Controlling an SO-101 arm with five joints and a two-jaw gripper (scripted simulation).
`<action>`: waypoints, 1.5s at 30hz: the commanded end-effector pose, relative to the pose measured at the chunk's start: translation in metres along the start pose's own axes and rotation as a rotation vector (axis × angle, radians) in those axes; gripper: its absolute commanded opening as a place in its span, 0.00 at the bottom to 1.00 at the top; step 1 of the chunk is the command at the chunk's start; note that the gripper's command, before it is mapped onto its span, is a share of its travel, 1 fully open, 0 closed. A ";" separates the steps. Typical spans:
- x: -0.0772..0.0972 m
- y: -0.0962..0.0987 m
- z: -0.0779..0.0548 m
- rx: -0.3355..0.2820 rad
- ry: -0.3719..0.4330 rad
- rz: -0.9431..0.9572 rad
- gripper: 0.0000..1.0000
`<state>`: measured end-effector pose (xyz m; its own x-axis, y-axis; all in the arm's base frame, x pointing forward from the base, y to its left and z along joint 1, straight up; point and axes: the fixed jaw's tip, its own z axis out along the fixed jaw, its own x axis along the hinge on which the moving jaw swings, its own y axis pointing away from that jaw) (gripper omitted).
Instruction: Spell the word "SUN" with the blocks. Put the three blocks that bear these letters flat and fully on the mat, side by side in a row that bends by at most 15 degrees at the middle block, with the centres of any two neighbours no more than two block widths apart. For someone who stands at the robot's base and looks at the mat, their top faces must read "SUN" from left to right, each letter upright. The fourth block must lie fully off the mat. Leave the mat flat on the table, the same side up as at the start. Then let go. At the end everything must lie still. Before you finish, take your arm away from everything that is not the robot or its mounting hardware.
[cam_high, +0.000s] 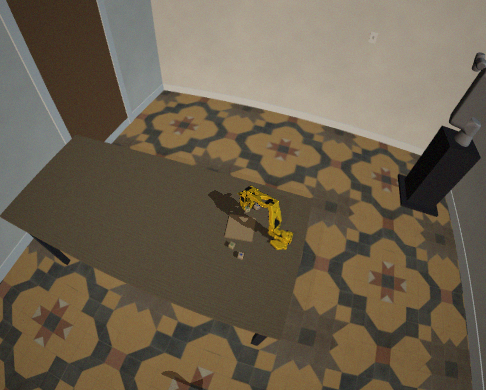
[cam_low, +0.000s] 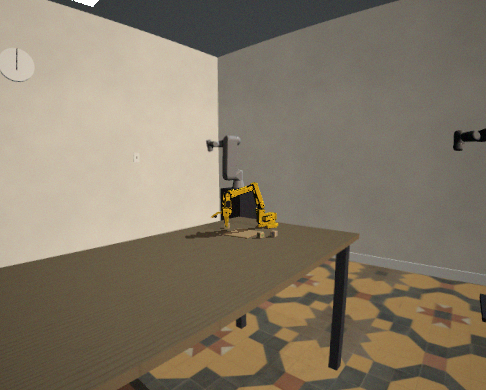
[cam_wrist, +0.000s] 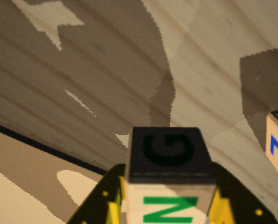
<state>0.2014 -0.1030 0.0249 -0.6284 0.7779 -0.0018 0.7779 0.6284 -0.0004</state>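
Note:
My gripper (cam_wrist: 170, 202) is shut on a wooden letter block (cam_wrist: 170, 172). The block shows a dark face with a black G and a pale face with a green N. It hangs above the bare table, just past the edge of the tan mat (cam_wrist: 35, 200). Another block with a blue letter (cam_wrist: 272, 140) lies at the right edge of the wrist view; its letter is cut off. In the top view the yellow arm (cam_high: 265, 215) reaches over the far edge of the mat (cam_high: 239, 229). Two more blocks (cam_high: 231, 244) (cam_high: 240, 255) lie on the table beside the mat's near edge.
The arm's base (cam_high: 281, 241) stands near the table's right edge. A dark stand with a grey camera arm (cam_high: 440, 170) is on the floor to the right. The arm casts a dark shadow (cam_high: 225, 200) on the table beside the mat.

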 end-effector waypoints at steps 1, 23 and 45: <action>-0.009 0.003 -0.013 -0.031 -0.075 0.002 0.00; -0.010 0.003 -0.006 -0.031 -0.075 0.002 0.00; -0.010 0.003 -0.004 -0.031 -0.075 0.002 0.14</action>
<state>0.2012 -0.1029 0.0147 -0.6284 0.7779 -0.0019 0.7779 0.6284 -0.0004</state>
